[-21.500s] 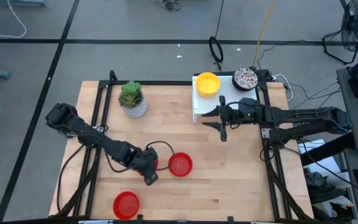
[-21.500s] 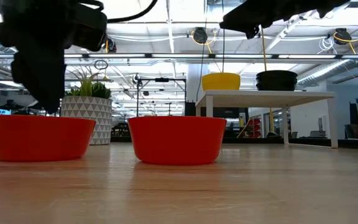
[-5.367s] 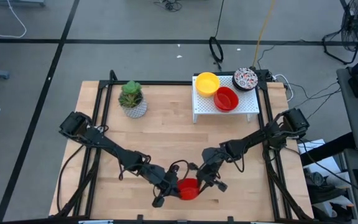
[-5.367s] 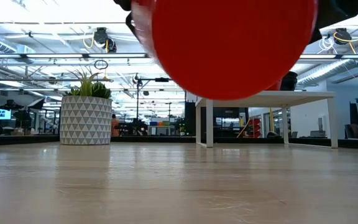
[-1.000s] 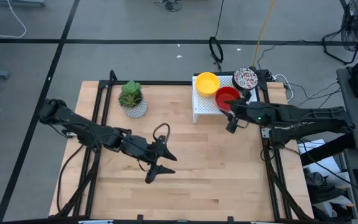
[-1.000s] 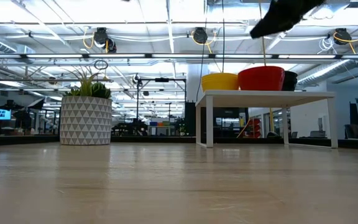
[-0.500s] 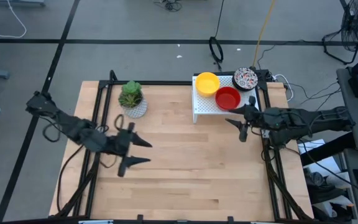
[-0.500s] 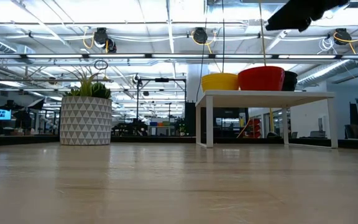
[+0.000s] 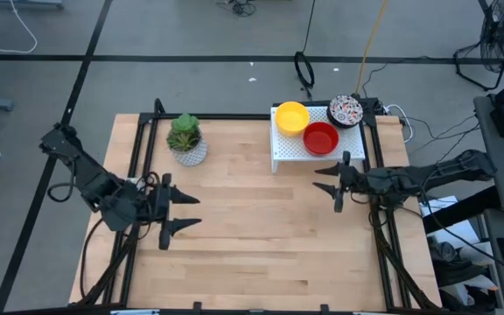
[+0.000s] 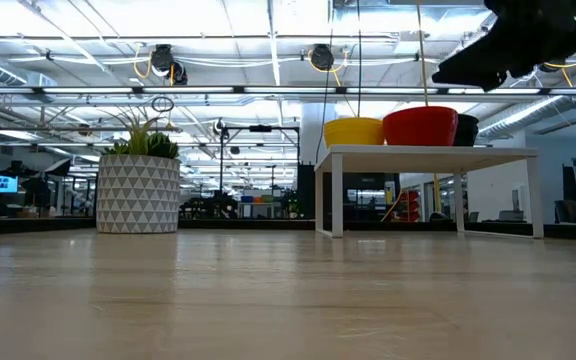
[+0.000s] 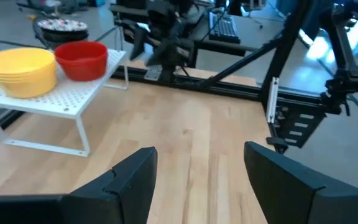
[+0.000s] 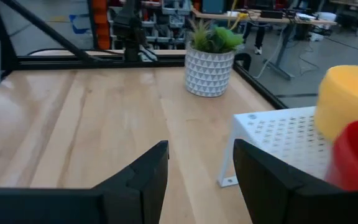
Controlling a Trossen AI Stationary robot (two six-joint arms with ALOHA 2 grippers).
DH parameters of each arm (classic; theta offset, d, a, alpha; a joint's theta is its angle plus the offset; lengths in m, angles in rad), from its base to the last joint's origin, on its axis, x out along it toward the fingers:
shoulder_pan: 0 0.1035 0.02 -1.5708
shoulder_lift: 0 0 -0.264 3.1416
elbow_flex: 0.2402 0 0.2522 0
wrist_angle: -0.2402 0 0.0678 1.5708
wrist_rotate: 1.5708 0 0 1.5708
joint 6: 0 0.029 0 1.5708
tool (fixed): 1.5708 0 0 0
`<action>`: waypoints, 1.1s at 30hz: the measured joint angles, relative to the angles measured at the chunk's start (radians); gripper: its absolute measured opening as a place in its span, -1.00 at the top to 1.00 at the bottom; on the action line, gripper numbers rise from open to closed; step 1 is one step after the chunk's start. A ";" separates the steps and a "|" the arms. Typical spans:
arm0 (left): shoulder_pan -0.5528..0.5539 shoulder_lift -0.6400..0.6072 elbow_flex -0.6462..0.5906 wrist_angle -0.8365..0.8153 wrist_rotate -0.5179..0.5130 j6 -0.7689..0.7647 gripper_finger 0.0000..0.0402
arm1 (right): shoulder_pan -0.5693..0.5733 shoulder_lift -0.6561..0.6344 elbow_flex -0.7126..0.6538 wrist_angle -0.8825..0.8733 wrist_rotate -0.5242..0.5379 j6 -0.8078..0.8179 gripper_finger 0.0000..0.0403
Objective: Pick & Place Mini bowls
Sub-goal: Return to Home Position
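All the small bowls stand on the white shelf at the far right part of the tabletop. The yellow bowls form 1 stack at the shelf's left end. The red bowl is just beside them, nearer to the front edge of the shelf; I cannot tell how many red ones are nested there. The speckled bowl is at the far right corner of the shelf. In the low view it shows only as a dark shape behind the red one.

The left pincer hangs over the left side of the tabletop, in front of the plant and well apart from the shelf. Its 2 fingers are spread wide and nothing is between them.

The right pincer is above the tabletop near the front right of the shelf, not touching it. Its fingers are also wide apart and it holds nothing. In the right wrist view the shelf edge, the yellow stack and the red bowl are close on one side, and the plant is farther away.
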 joint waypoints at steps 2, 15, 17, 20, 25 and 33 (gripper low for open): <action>-0.009 0.000 0.000 0.000 -0.015 -0.003 -0.21 | 0.019 -0.007 -0.040 0.045 0.000 -0.001 0.16; -0.016 0.002 0.000 -0.023 -0.021 -0.090 -0.21 | 0.082 -0.022 -0.339 0.600 0.000 -0.057 0.16; -0.016 0.002 0.000 -0.024 -0.021 -0.103 -0.21 | 0.082 -0.022 -0.368 0.650 0.000 -0.057 0.16; -0.016 0.002 0.000 -0.043 -0.021 -0.103 -0.21 | 0.082 -0.022 -0.392 0.705 0.000 -0.058 0.16; -0.006 0.006 -0.024 -0.083 -0.025 -0.164 -0.21 | 0.082 -0.021 -0.396 0.695 -0.001 -0.057 0.16; 0.037 0.009 -0.328 0.217 0.022 -0.256 -0.21 | 0.081 -0.022 -0.398 0.699 0.003 -0.042 0.16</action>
